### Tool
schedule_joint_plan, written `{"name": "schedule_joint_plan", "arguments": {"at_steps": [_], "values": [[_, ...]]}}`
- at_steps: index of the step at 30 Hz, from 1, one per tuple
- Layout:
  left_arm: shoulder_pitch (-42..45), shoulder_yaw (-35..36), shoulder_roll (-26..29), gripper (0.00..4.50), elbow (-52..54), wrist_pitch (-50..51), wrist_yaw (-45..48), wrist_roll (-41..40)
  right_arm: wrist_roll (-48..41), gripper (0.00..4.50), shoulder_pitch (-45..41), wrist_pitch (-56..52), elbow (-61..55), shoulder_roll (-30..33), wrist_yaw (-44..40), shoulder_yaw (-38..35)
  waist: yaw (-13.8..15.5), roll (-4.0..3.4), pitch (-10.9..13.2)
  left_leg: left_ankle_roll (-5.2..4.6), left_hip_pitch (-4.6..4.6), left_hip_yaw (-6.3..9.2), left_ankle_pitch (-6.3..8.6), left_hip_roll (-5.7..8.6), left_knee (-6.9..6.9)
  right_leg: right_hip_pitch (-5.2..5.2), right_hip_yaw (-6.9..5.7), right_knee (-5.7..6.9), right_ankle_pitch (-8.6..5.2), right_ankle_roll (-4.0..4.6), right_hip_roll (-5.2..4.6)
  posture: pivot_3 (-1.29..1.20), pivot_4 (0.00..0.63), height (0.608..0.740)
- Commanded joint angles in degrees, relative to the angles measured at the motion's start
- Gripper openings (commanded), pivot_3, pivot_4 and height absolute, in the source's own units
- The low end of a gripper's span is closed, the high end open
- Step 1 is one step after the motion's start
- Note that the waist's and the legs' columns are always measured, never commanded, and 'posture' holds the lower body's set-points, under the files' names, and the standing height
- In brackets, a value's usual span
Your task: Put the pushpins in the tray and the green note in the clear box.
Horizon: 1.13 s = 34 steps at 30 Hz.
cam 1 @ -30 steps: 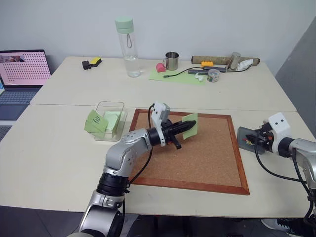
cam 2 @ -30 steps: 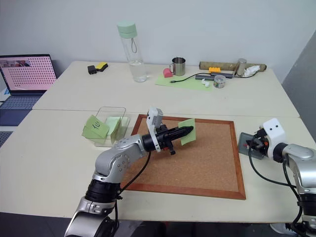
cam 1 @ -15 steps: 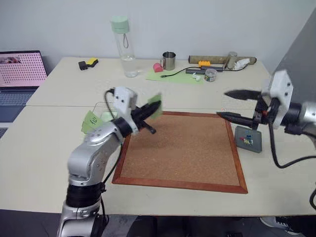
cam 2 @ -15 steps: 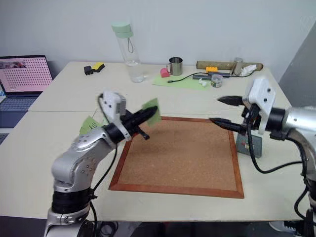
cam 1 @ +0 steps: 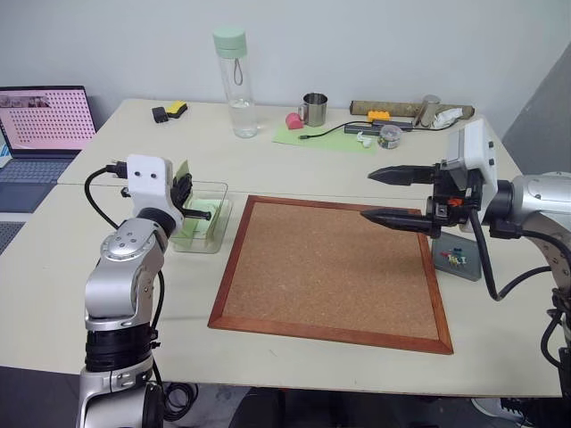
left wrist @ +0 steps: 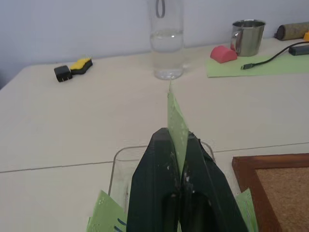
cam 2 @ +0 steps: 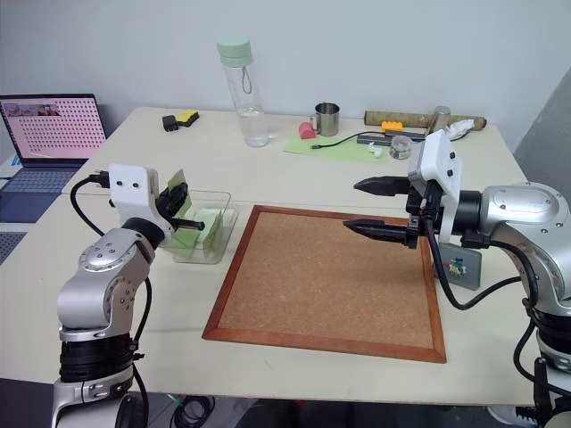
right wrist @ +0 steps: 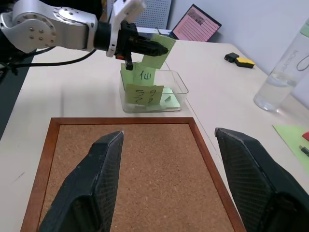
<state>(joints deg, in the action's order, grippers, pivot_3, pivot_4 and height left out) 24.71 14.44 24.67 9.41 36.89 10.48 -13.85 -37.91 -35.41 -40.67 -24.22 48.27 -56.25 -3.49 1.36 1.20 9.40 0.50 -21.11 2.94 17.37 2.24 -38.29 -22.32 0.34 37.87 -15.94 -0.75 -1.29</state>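
**Green note held over the clear box, pins lying in the tray**

The corkboard (cam 1: pixel 335 267) is a flat, grainy brown square in a reddish wood frame, lying on a pale, smooth table (cam 1: pixel 357 169). Just beside its left edge stands the clear box (cam 1: pixel 203 217), thin-walled transparent plastic with straight sides; other light-green paper notes (right wrist: pixel 142 94) with dark scribbles sit in it and lean on its wall. On the far side of the board, just off its right edge, lies the tray (cam 1: pixel 458 259), dark grey, shallow and square with rounded corners, with a few tiny bright pushpins (cam 1: pixel 454 259) in it.

The left gripper (cam 1: pixel 198 212) points level and forward above the box. Its two black fingers (left wrist: pixel 159 169) are pressed together on the green note (left wrist: pixel 176 123), a thin paper square standing edge-on between them and rising past the tips.

The right gripper (cam 1: pixel 382 194) hangs in the air over the board's right part, pointing towards the left arm, its tapered matte-black fingers (right wrist: pixel 94 174) spread wide with nothing between them.
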Motion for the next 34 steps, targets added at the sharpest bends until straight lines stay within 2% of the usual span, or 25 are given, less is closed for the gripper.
{"name": "schedule_joint_plan", "arguments": {"at_steps": [1,9,11,16,18,21,23,25,27,34], "values": [[1.6,2.5,-0.1,0.51,-0.1,-0.5,-0.7,-1.1,-1.5,3.17,-1.2,0.2,-1.7,0.2,0.1,-1.7,0.0,0.00,0.0,0.01,-0.01,0.00,0.00,0.00,0.00,-0.01,-0.01,0.00,0.00,0.00,0.00,0.00,0.150,0.740],[1.4,3.8,0.5,2.12,3.7,0.1,0.7,-3.5,-1.9,3.17,-0.8,0.3,-1.6,0.9,0.3,-2.2,0.0,0.00,0.0,0.02,-0.04,0.01,-0.01,0.00,0.00,-0.04,-0.02,0.00,0.00,0.00,0.00,0.00,0.150,0.740],[0.5,4.1,2.4,2.48,6.4,1.6,2.9,-5.0,-1.7,3.17,-0.7,0.3,-1.5,1.4,0.3,-2.3,0.0,0.01,0.0,0.03,-0.05,0.01,-0.01,0.00,0.00,-0.04,-0.01,0.00,0.00,0.00,-0.01,0.00,0.150,0.740],[-2.5,6.0,11.9,3.48,6.0,3.2,9.2,-5.2,-1.1,3.17,1.5,0.3,-1.4,2.9,0.8,-3.8,-0.2,0.00,0.0,0.03,-0.04,-0.01,-0.01,-0.01,0.09,-0.09,0.00,0.00,0.00,0.01,-0.01,0.00,0.150,0.740],[-5.2,7.8,19.1,3.48,1.9,4.4,15.4,-5.6,0.2,3.17,4.5,0.9,-1.1,4.3,1.2,-5.5,-0.2,0.01,0.0,0.02,-0.04,0.01,0.00,-0.03,0.09,-0.10,-0.02,0.00,0.00,0.02,-0.01,0.00,0.150,0.740],[-16.7,10.6,30.5,3.48,-0.7,-4.4,29.5,-3.4,5.8,3.17,11.4,5.9,-0.2,7.4,1.2,-9.1,-0.7,-0.03,0.0,0.00,-0.03,-0.03,0.01,-0.03,0.18,-0.13,0.01,-0.04,-0.04,0.08,-0.01,0.00,0.150,0.740],[-21.1,12.6,33.3,3.48,-1.5,-7.0,35.3,-4.8,7.8,3.17,14.4,8.3,0.1,8.8,0.6,-10.5,-0.8,-0.09,0.1,0.01,-0.14,-0.10,0.00,-0.03,0.24,-0.28,0.06,-0.12,-0.06,0.12,-0.04,0.00,0.150,0.740],[-28.6,15.4,36.9,3.48,-6.9,-13.9,42.6,-2.6,10.0,3.17,20.6,10.7,1.6,11.0,-1.7,-13.9,-0.6,-0.10,0.1,0.01,-0.23,-0.15,0.00,-0.02,0.24,-0.35,0.05,-0.14,-0.06,0.13,-0.11,0.00,0.150,0.740],[-32.6,17.2,38.4,3.48,-10.0,-16.4,46.6,-2.5,11.0,3.17,25.2,12.4,3.2,12.4,-3.6,-16.7,-0.2,-0.12,0.1,-0.01,-0.35,-0.08,0.02,-0.03,0.24,-0.45,-0.05,-0.16,-0.07,0.16,-0.12,0.00,0.150,0.740],[-33.0,18.9,37.3,3.48,-10.8,-17.1,51.4,-6.5,13.6,3.17,34.1,18.2,9.1,14.5,-9.2,-21.0,0.1,-0.13,0.1,-0.18,-0.48,-0.02,0.04,-0.05,0.20,-0.53,-0.18,-0.08,0.01,0.30,-0.18,0.00,0.150,0.740]]}}
